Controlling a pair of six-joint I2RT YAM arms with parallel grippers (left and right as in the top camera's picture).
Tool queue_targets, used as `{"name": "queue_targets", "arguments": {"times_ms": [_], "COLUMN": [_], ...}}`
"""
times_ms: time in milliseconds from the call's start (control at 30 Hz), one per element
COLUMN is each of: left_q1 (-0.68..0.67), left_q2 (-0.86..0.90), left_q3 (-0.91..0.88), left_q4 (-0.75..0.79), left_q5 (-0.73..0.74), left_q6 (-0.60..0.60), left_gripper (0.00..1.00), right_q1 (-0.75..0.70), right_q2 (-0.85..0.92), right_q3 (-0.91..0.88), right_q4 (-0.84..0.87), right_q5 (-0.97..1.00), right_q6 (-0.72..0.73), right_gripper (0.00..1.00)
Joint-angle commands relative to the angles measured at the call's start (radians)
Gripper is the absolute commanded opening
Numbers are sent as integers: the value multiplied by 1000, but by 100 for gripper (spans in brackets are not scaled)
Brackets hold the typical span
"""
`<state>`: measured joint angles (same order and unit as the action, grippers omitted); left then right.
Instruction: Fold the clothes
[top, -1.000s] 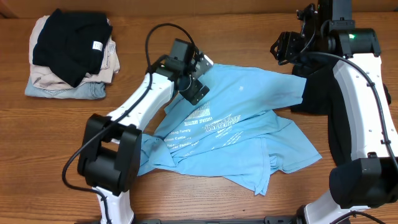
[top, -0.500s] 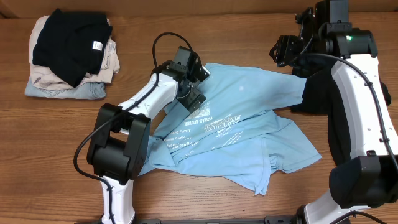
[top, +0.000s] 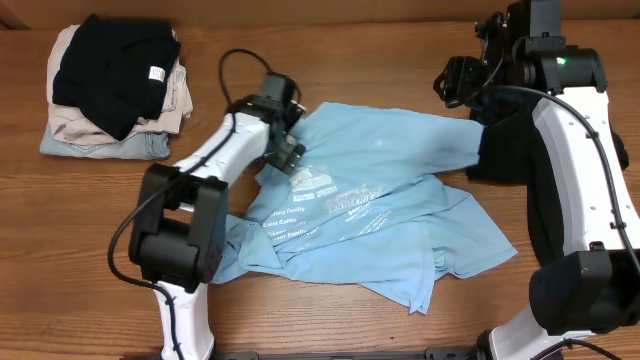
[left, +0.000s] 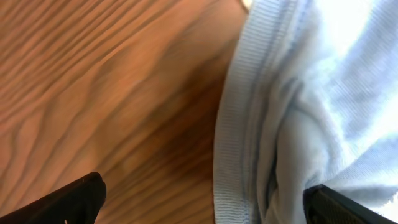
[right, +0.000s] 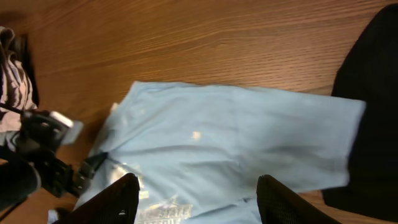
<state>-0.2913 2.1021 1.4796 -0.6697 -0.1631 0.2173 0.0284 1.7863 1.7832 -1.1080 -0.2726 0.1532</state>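
The light blue T-shirt (top: 390, 200) lies crumpled mid-table, its white print facing up. My left gripper (top: 285, 152) is low over the shirt's upper left edge. In the left wrist view that gripper (left: 205, 202) is open, its jaws straddling the ribbed hem (left: 233, 155), with bare wood on the left side. High at the back right, my right gripper (top: 455, 80) hangs open and holds nothing. From the right wrist view its gripper (right: 196, 199) looks down on the T-shirt (right: 236, 137). A loose black garment (top: 505, 145) lies under the right arm, also the black garment (right: 373, 93).
A stack of folded clothes (top: 110, 90), black over beige and pale denim, sits at the back left. The wooden table (top: 330, 320) shows along the front edge and behind the shirt.
My left gripper has swung left and slightly toward the front, from over the shirt's chest to its upper left edge. The right arm has barely moved.
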Motion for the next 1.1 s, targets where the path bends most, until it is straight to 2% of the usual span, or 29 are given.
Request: {"name": "queue_targets", "arguments": {"times_ms": [0,400,600,833,1067], "left_q1": [71,322,448,503,486], "left_q2": [13,13,13,13,13], "left_q3": [15,15,16,65,280], "left_q4": [-20,-224,-258,-328,-489], "left_q5": [-50,-102,-117,-132,-74], "left_q6": [-68,-181,-180,-209,-187], "left_gripper": [100,100,100,100,100], "right_q1": [4,4,4,4,4], "right_q2": [-5,-5,-5,-5,-5], "right_q3": [-5,-6,-6,-6,-6], "right_q4": [3,6,8,8,11], "right_q5": [26,45,48,57,63], "right_q6": [-3,-3,-3,-3,-3], "right_gripper": [65,65,66,66,67]}}
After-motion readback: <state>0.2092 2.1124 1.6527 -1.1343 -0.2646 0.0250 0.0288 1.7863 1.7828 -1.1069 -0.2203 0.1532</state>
